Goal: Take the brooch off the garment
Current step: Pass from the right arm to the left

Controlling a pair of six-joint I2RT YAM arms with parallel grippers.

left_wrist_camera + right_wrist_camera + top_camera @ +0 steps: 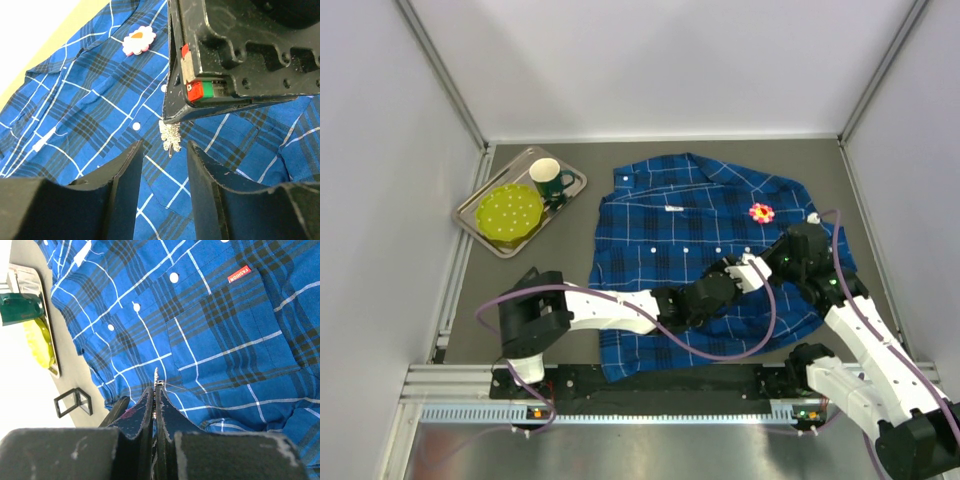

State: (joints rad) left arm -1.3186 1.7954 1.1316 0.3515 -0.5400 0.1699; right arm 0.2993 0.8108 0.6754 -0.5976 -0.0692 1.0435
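The blue plaid shirt [670,240] lies spread on the table and also fills the left wrist view [90,115] and the right wrist view [225,325]. My right gripper [156,387] is shut on a small silvery glittering brooch [170,136], seen edge-on in the right wrist view [156,374] and held close over the shirt front. I cannot tell whether its pin is still in the cloth. My left gripper [165,150] is open, with a finger on each side just below the brooch. In the top view both grippers meet over the shirt's lower middle [745,270].
A pink flower pin [761,212] sits on the shirt's upper right and shows in the left wrist view [139,40]. A metal tray [472,222] at the back left holds a green mug [549,179] and a yellow-green plate [510,212]. Walls close in on three sides.
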